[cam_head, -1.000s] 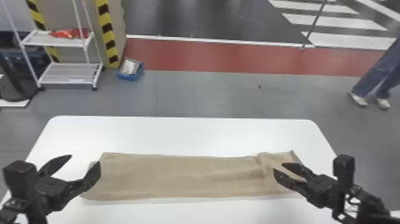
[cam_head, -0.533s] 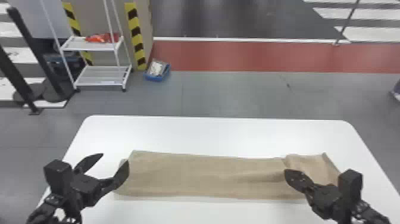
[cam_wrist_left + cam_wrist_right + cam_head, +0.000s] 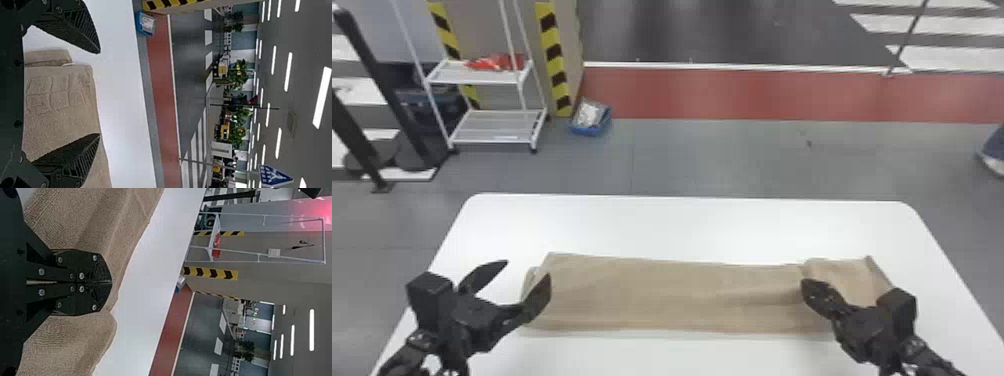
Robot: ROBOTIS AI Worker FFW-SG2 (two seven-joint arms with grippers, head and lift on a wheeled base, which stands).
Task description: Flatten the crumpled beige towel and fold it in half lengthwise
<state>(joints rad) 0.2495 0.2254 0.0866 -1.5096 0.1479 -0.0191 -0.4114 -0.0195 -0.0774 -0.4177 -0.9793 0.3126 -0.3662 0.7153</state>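
Beige towel (image 3: pixel 672 295) is lying on the white counter (image 3: pixel 692 225) as a long strip running left to right, so yeah, mostly flat. Right end's a bit of a mess though, there's a rumpled hump there. At the left end another layer peeks out from under the top one, and the left wrist view shows a squarish woven pattern in the cloth.

Left gripper (image 3: pixel 528 268) is at that left end, fingers spread wide with nothing between them. Right gripper (image 3: pixel 806 284) is over the towel just beside the hump, fingers pressed together. Can't tell if it's pinching any cloth, tbh.

Behind the counter, off to the left, there's a white rack (image 3: pixel 497 134) with a blue bin (image 3: pixel 590 131) near it on the floor.
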